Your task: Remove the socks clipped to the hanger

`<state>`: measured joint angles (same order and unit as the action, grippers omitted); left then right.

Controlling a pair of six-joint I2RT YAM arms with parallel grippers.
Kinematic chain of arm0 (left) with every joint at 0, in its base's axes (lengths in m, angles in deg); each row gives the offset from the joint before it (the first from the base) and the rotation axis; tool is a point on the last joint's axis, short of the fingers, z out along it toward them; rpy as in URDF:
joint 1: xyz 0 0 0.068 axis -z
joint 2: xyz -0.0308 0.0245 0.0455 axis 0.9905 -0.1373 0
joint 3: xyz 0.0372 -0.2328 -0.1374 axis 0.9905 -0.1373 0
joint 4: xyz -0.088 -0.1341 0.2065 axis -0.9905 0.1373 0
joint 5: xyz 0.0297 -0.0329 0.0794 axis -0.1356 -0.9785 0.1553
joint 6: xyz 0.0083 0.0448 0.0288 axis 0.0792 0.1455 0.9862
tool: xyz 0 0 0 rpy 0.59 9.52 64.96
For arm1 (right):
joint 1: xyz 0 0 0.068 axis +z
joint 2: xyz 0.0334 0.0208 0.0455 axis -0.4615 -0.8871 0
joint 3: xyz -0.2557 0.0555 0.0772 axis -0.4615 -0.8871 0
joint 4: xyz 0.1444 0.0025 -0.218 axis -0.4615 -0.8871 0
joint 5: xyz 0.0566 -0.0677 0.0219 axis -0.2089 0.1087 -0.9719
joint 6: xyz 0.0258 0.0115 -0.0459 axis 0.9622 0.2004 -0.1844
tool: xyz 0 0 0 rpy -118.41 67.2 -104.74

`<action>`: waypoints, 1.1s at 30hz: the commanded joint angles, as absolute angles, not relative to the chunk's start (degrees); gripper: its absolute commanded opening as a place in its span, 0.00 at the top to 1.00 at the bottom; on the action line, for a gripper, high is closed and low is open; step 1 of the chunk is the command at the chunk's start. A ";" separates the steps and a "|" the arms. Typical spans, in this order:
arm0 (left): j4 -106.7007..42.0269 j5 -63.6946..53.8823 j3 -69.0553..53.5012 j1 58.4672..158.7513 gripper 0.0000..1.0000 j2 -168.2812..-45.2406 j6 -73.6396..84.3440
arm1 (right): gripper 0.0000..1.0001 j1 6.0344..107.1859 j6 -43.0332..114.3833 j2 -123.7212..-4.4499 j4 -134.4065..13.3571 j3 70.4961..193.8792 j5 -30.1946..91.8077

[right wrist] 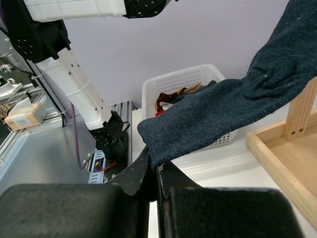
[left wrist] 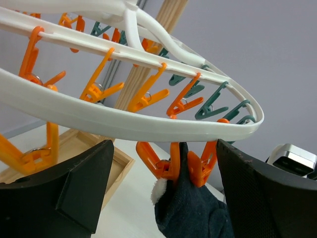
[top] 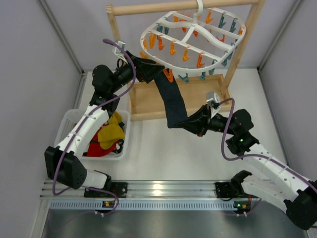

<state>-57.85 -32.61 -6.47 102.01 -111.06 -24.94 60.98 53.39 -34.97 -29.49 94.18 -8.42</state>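
The white oval hanger (top: 193,42) hangs from the wooden rack with many orange and teal clips. One dark navy sock (top: 171,99) hangs from an orange clip (left wrist: 181,163) at the hanger's near rim (left wrist: 124,124). My left gripper (top: 148,70) is open, with its jaws on either side of that clip (left wrist: 163,148) and the sock's top (left wrist: 195,208). My right gripper (top: 184,123) is shut on the sock's lower end (right wrist: 153,166) and holds the sock (right wrist: 223,109) stretched out. Red and mustard-yellow socks (top: 109,135) lie in the white basket.
A white basket (top: 69,121) stands at the left, also seen in the right wrist view (right wrist: 183,82). The wooden rack (top: 242,44) has a tray base (top: 148,101) under the hanger. Grey walls close in the table on both sides.
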 commanded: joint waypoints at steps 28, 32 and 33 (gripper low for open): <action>-75.50 -34.35 -8.58 102.32 0.19 -114.94 -28.69 | 1.00 60.09 53.38 -32.93 -30.13 99.09 -13.85; -75.50 -34.87 -8.05 102.32 0.21 -115.73 -29.30 | 1.00 60.18 53.38 -32.40 -30.22 99.18 -13.94; -75.58 -35.31 -7.44 102.41 0.23 -115.99 -29.47 | 1.00 60.09 53.47 -32.40 -30.22 99.18 -13.94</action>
<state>-71.42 -34.95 -8.40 102.21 -115.36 -29.63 60.94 53.96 -33.42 -30.85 96.41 -12.66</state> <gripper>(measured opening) 0.783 0.005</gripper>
